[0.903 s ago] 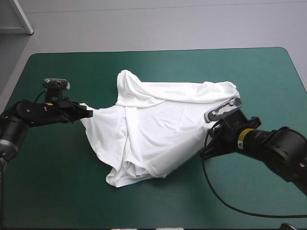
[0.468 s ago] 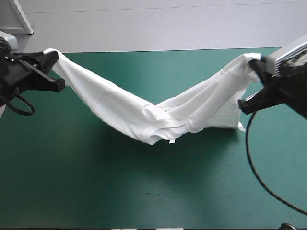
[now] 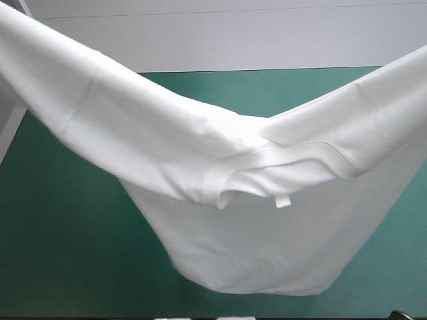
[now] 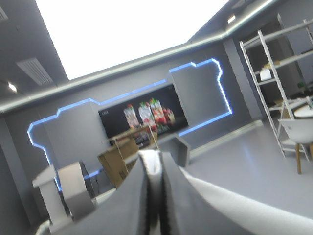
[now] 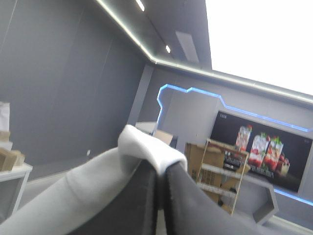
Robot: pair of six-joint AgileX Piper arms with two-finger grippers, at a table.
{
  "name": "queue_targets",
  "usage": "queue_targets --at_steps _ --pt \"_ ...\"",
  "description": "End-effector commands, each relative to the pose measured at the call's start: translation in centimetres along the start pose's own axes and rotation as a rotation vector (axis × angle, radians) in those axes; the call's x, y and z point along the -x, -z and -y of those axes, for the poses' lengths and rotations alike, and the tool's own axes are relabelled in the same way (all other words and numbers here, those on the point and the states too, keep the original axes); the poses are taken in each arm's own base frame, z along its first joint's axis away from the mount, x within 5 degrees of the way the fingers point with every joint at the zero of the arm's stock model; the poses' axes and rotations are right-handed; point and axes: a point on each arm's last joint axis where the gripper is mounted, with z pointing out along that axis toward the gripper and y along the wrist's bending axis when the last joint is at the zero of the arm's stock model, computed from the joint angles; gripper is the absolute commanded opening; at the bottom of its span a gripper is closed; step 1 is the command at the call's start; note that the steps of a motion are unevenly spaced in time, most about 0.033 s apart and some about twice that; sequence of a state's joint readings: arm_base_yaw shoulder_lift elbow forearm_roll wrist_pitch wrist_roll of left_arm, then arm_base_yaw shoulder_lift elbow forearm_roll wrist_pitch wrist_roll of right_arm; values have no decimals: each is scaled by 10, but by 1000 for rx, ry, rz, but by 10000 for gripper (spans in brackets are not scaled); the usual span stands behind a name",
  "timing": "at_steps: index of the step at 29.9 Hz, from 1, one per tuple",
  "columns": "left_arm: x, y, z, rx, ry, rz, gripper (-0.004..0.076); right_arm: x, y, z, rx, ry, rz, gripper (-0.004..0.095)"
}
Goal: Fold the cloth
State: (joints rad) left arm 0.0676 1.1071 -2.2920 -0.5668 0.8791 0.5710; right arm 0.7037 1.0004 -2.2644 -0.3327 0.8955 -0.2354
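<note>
1. T-shirt [image 3: 200, 153], high view: it is held up off the cover [image 3: 60, 253], stretched from far left to far right and sagging in the middle like a hammock.
   - Both upper ends run out of the picture at the left and right, so neither gripper is seen here.
   - The lowest fold hangs over the near middle of the teal-green cover; whether it touches the cover cannot be told.
   - The collar [image 3: 267, 170] is seen near the middle of the cloth, with a small white tab [image 3: 283, 202] hanging from it.

2. Left wrist view: the left gripper [image 4: 155, 164] is held high and pointed level into the room.
   - Its black fingers [image 4: 127, 210] are brought all but together in a pointed arch.
   - A thin white strip of the T-shirt [image 4: 151, 157] is clamped between them and shows at the tip.

3. Right wrist view: the right gripper [image 5: 160, 169] is likewise held high and level.
   - Its black fingers [image 5: 142, 205] are pressed nearly together.
   - A white fold of the T-shirt [image 5: 144, 144] is pinched between them and bulges over the fingertips.
   - More of the cloth is seen trailing down and away beside the gripper.
</note>
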Motion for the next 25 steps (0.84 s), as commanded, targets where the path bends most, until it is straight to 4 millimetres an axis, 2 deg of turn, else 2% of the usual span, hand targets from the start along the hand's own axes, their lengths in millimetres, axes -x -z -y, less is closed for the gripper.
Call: queue_targets --at_steps 1,5,8,11,14,17,20,23,25 --pt "22 6 -6 67 -33 134 19 19 9 9 -47 18 142 5" --pt "18 -1 -9 75 -45 115 19 12 -6 3 -42 49 98 5" --pt "0 -20 -14 57 -39 34 19 -1 -30 -7 -37 95 9 5" --pt "-29 -49 -22 38 -18 -88 19 -24 -61 -18 -56 152 -149 5" --pt "-68 -79 -30 25 15 -204 19 -54 -95 -34 -54 199 -323 3" --pt "-119 -111 -36 7 75 -327 19 -83 -131 -54 -48 250 -418 3" --pt "-187 -142 -39 -4 141 -475 19 -118 -163 -70 -66 325 -515 3" --pt "-267 -171 -39 -7 212 -612 19 -176 -197 -76 -42 298 -648 3" --pt "-311 -185 -37 -14 246 -683 19 -218 -218 -69 -13 229 -702 0"
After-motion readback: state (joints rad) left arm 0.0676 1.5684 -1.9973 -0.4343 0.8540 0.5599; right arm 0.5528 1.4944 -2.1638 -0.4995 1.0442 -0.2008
